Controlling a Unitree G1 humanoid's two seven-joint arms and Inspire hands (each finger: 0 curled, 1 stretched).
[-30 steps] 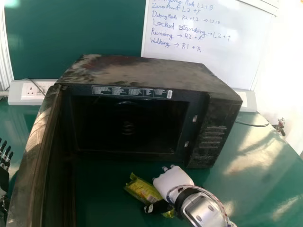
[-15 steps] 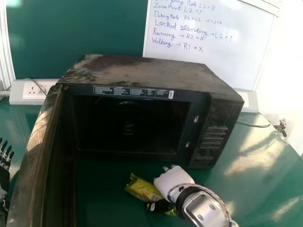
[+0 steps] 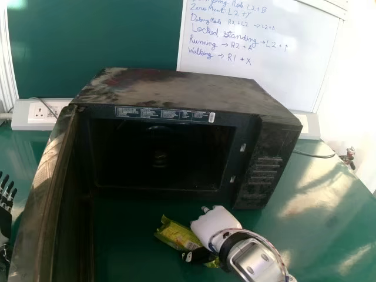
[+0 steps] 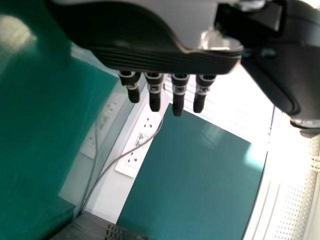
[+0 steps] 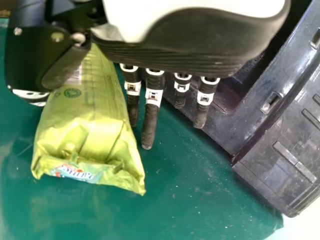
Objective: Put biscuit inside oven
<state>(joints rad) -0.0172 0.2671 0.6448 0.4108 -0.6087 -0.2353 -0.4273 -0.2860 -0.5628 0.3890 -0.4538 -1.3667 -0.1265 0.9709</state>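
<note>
My right hand (image 3: 215,227) is low over the table before the black oven (image 3: 182,91), whose door (image 3: 50,200) stands open at the left. Beside its palm lies the green-yellow biscuit packet (image 3: 175,232), partly covered by the thumb. In the right wrist view, the packet (image 5: 87,135) lies on the table between the thumb and the straight fingers of the right hand (image 5: 200,47), which do not curl round it. My left hand (image 3: 6,202), with fingers straight, is at the far left beyond the door; the left wrist view shows the same hand (image 4: 160,52).
The oven's cavity (image 3: 158,158) faces the front, with its control side (image 3: 261,170) at the right. Behind the oven are a whiteboard (image 3: 258,76) and wall sockets (image 3: 42,113). A cable (image 3: 314,155) crosses the green table (image 3: 329,200) at the right.
</note>
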